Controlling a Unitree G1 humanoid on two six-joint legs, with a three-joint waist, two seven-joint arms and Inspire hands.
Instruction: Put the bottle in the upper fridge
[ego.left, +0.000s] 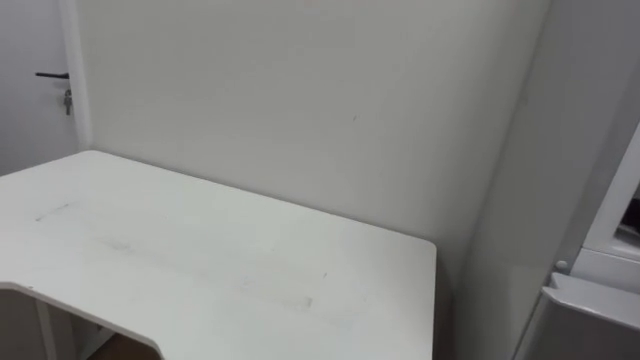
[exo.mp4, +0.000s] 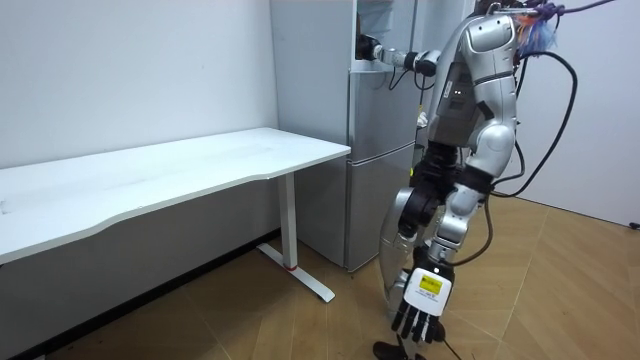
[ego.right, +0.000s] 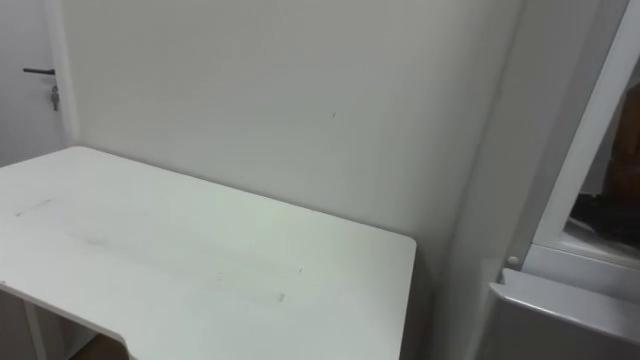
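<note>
The grey fridge (exo.mp4: 380, 170) stands right of the white table, and in the room view I stand upright in front of it. My right arm reaches up into the upper compartment (exo.mp4: 372, 30), where my right hand (exo.mp4: 368, 48) is a dark shape at the opening. It holds nothing. My left hand (exo.mp4: 422, 305) hangs low beside my leg with relaxed fingers and holds nothing. In the eye views the fridge's side (ego.right: 500, 150) rises on the right, with the open upper compartment (ego.right: 610, 205) dark at the edge.
A long white table (ego.left: 200, 260) (exo.mp4: 180, 170) runs along the wall to the left, its corner close to the fridge. A door with a dark handle (ego.left: 52, 76) is at the far left. Wooden floor (exo.mp4: 560, 290) lies behind me.
</note>
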